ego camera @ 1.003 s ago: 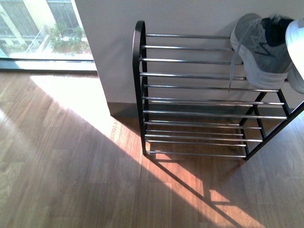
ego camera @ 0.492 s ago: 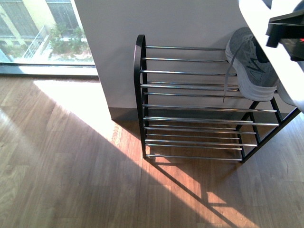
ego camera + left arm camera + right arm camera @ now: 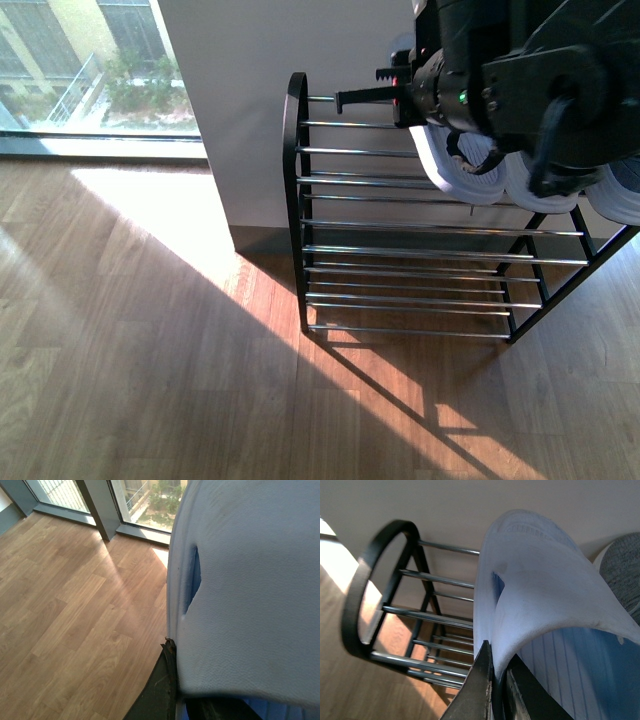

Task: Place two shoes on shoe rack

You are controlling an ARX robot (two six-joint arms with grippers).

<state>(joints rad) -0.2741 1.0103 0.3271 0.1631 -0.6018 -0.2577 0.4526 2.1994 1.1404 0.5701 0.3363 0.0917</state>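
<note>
Shoe rack (image 3: 400, 225): stands on the wooden floor (image 3: 150, 350) against a white wall.
Right arm (image 3: 520, 70): front view only; dark bulk over the rack's top shelf, hiding most of the shoes.
Right-held shoe (image 3: 540, 595): white sole fills the right wrist view, above the rack's rounded end; fingers (image 3: 482, 690) closed on its edge.
Other shoe (image 3: 622, 570): grey knit, just beside it.
Left wrist view: sole (image 3: 250, 580) close up; grip unclear.

Black right arm (image 3: 520, 80) now fills upper right of front view, only at its edge a second ago. It carries a second shoe (image 3: 455, 165), white sole outward, over the rack's top shelf (image 3: 360, 150), hiding the first sneaker.
</note>
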